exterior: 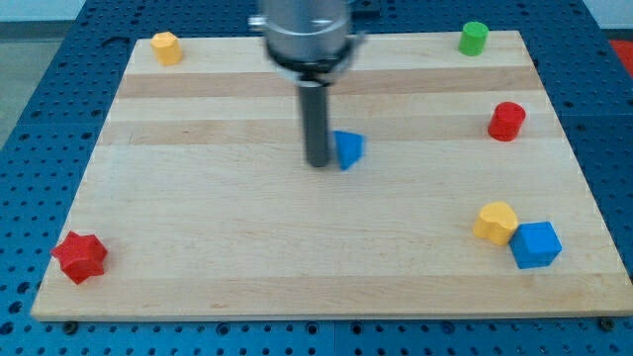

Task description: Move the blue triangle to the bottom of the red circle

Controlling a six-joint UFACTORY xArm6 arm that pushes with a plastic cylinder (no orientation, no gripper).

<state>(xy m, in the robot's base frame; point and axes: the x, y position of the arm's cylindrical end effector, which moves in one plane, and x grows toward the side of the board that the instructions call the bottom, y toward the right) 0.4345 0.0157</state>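
Note:
The blue triangle (349, 149) lies near the middle of the wooden board, slightly toward the view's top. My tip (319, 162) is right against its left side, touching or nearly touching it. The red circle (506, 121) stands near the board's right edge, well to the right of the triangle and a little higher in the view.
A yellow block (496, 222) and a blue cube (536, 244) sit together at the lower right, below the red circle. A green cylinder (474, 38) is at the top right, a yellow hexagon-like block (166, 47) at the top left, a red star (80, 256) at the lower left.

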